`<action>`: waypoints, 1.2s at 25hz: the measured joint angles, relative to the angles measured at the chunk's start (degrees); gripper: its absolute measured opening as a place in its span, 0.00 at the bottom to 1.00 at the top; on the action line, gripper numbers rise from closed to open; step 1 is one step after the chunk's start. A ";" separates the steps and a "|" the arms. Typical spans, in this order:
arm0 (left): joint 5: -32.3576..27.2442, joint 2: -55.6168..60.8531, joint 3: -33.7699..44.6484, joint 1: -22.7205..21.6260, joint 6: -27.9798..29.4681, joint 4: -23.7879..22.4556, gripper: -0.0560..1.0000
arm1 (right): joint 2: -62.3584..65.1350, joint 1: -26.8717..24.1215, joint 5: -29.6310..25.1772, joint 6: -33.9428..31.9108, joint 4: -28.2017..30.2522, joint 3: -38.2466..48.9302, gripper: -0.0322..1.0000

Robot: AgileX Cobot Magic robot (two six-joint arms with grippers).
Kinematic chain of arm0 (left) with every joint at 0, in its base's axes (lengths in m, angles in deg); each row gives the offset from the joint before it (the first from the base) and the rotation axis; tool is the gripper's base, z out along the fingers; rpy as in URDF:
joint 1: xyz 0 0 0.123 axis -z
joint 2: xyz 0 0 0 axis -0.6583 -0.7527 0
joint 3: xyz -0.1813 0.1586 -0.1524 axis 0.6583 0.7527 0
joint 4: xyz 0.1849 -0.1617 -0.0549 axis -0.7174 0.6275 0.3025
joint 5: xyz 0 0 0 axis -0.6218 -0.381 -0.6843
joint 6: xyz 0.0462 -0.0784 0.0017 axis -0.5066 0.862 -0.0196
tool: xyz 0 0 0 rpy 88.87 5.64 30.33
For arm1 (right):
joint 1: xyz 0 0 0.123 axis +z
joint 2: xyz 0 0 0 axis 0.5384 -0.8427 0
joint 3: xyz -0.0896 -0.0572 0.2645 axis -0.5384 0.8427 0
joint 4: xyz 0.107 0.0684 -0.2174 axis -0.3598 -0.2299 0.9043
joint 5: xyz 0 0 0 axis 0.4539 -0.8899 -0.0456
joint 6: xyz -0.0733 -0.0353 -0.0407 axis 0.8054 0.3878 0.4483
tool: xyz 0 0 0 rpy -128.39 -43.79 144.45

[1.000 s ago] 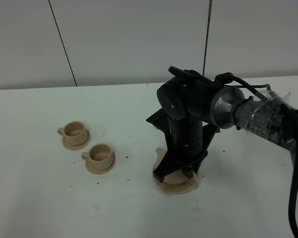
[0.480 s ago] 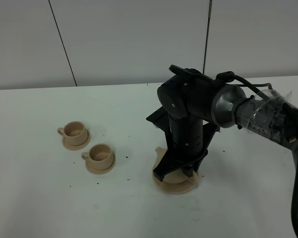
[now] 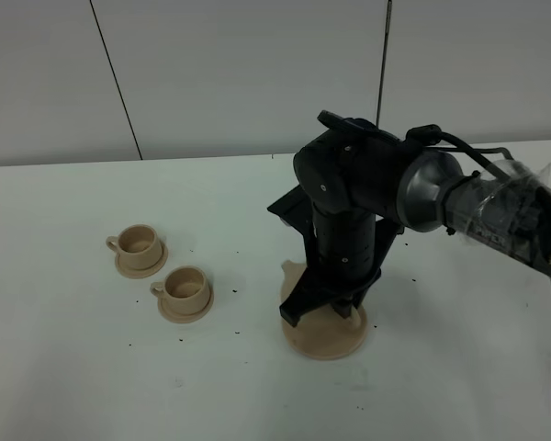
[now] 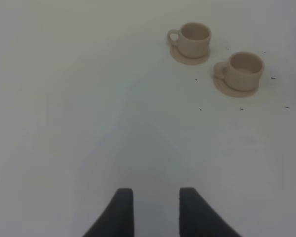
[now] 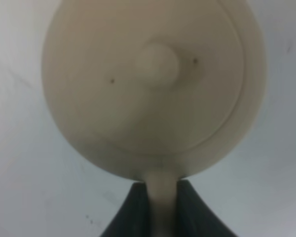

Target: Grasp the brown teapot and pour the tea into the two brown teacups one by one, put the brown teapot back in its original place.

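Note:
The brown teapot (image 5: 153, 84) fills the right wrist view from above, lid knob in the middle. My right gripper (image 5: 162, 207) is shut on its loop handle. From the high camera the right gripper (image 3: 323, 308) hides most of the teapot; only its spout (image 3: 290, 270) shows, held just above the wide round saucer (image 3: 335, 338). The two brown teacups (image 3: 140, 243) (image 3: 185, 285) stand on their small saucers to the left, handles pointing left. The left wrist view shows both cups (image 4: 195, 35) (image 4: 245, 67) far ahead of my left gripper (image 4: 155, 210), which is open and empty.
The white table (image 3: 73, 367) carries scattered dark specks around the cups and the wide saucer. A pale wall with dark seams runs along the back edge. The right arm's cabled forearm (image 3: 496, 216) reaches in from the right.
The right gripper has risen slightly with the teapot, which has come up off the wide saucer; more of the saucer's top shows now. The cups have not moved.

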 joint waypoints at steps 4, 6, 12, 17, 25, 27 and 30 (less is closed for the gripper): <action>0.00 0.00 0.00 0.00 0.00 0.00 0.34 | 1.44 0.00 2.30 0.37 -0.13 0.00 0.12; 0.00 0.00 0.00 0.00 0.00 0.00 0.34 | 1.77 0.00 3.14 0.54 -0.40 -0.12 0.12; 0.00 0.00 0.00 0.00 0.00 0.00 0.34 | 1.77 0.00 5.15 2.38 -2.73 -0.56 0.12; 0.00 0.00 0.00 0.00 0.00 0.00 0.34 | 1.77 0.00 6.39 4.04 -3.79 -0.56 0.12; 0.00 0.00 0.00 0.00 0.00 0.00 0.34 | 1.77 0.00 9.42 7.05 -4.49 -0.57 0.12; 0.00 0.00 0.00 0.00 0.00 0.00 0.34 | 1.77 0.00 9.57 7.93 -4.49 -0.57 0.12; 0.00 0.00 0.00 0.00 0.00 0.00 0.34 | 1.77 0.00 10.13 9.49 -4.49 -0.57 0.12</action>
